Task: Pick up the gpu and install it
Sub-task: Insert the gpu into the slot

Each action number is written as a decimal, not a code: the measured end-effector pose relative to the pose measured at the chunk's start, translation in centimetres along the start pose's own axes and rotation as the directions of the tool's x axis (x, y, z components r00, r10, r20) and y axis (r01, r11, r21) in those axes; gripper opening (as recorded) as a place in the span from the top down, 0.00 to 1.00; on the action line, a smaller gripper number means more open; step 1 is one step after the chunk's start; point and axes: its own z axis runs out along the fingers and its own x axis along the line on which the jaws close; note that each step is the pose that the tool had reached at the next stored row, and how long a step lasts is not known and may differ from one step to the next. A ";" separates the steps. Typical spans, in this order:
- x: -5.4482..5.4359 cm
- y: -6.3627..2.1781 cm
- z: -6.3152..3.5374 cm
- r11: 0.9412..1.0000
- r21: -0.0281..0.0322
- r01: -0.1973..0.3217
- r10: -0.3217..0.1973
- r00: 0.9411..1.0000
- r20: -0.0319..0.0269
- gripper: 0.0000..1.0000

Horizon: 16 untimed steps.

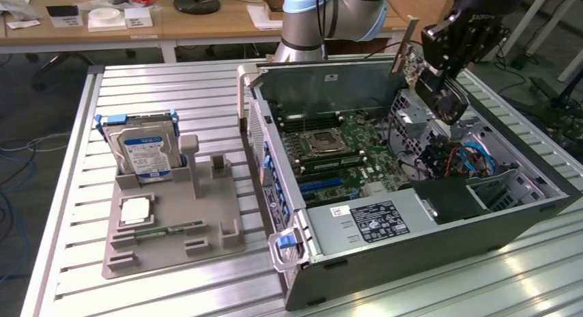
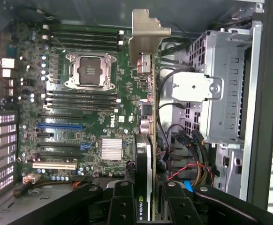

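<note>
My gripper [image 1: 444, 65] is shut on the gpu [image 1: 403, 47], holding it in the air above the open computer case [image 1: 410, 262], over its back part toward the exterior view's right. The card's pale metal bracket sticks out from the gripper. In the wrist view the gpu [image 2: 146, 93] shows edge-on, bracket end farthest from me, with my gripper [image 2: 148, 208] clamping its black body between dark fingers [image 2: 122, 204]. The card hovers over the motherboard [image 2: 99, 122], along its edge beside the metal drive cage [image 2: 221, 84]. It sits in no slot.
The motherboard carries a CPU socket [image 2: 88, 69], memory slots, a blue slot [image 2: 59, 126] and a white slot [image 2: 54, 165]. Red, black and blue cables [image 2: 195, 171] lie beside the card. Left of the case, a grey fixture [image 1: 168, 225] holds a hard drive [image 1: 141, 149].
</note>
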 end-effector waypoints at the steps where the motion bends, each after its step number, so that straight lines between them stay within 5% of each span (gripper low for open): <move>1: 0.0 0.00 0.00 1.000 -0.001 0.013 -0.013 1.000 0.000 0.73; 8: 0.0 0.00 0.01 0.994 -0.005 0.110 -0.110 0.994 -0.003 0.73; 16: 0.0 0.00 0.03 0.973 -0.011 0.229 -0.229 0.973 -0.006 0.73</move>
